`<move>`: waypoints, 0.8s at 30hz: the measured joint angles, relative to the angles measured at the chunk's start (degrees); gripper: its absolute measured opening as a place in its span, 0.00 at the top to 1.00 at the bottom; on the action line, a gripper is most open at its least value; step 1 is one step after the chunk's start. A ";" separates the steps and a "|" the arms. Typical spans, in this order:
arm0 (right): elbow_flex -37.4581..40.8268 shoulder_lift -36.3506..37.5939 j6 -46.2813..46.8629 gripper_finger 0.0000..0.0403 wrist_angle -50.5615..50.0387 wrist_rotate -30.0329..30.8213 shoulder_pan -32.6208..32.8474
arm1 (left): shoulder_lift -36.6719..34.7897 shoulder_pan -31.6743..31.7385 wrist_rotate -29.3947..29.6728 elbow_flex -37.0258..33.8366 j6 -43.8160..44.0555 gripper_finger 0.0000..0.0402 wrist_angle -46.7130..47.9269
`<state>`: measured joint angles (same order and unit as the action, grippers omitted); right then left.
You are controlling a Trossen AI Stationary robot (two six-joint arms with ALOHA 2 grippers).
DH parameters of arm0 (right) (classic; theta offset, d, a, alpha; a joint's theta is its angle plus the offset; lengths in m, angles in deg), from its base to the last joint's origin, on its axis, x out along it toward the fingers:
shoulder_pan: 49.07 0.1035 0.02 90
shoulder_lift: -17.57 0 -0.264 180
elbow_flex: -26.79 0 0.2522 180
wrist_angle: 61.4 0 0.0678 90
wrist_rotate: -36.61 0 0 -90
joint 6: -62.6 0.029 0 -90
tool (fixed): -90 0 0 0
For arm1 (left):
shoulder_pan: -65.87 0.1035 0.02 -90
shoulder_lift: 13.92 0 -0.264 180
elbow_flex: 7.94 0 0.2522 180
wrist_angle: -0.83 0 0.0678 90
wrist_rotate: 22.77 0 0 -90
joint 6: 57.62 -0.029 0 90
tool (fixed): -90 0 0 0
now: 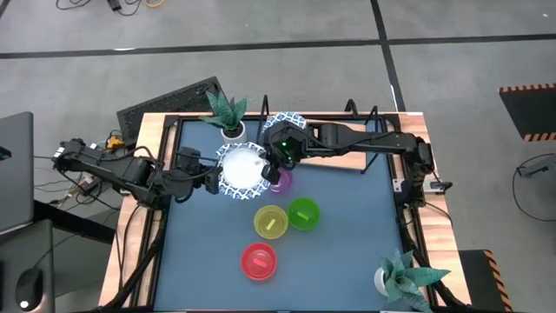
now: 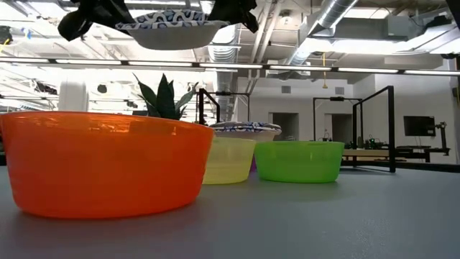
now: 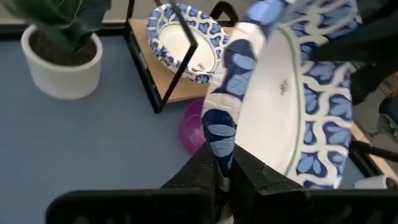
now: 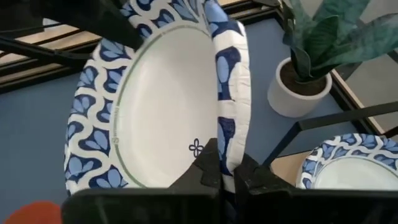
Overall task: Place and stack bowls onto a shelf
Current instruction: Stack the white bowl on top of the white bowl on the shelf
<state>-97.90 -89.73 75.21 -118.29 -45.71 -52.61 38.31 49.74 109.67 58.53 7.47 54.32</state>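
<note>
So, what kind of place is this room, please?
Probably a robotics lab or workshop rather than a home: bare ceiling ducts overhead, another black metal frame rig in the background, and a laptop beside the blue table.

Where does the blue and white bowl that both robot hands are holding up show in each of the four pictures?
High view: the held bowl is at centre, between the left hand and right hand.
Low view: top left, above the table.
Left wrist view: right half.
Right wrist view: centre left.
Shared landmark: the potted plant.
</note>
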 joint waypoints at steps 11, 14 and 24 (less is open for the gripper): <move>-0.02 3.23 1.32 0.95 -0.61 -0.89 -4.10 | -1.84 0.05 0.06 0.03 -14.80 0.50 -8.98; -0.20 6.09 1.46 0.95 -2.55 -0.52 -8.51 | -3.50 0.05 0.14 0.59 -15.88 0.38 -9.23; -0.15 7.19 3.01 0.95 -9.01 -9.29 -27.47 | -7.45 0.05 3.51 0.87 -16.42 0.31 -9.21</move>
<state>-98.06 -82.55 78.22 -127.30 -55.00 -80.08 30.86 49.79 113.18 59.40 -8.96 45.11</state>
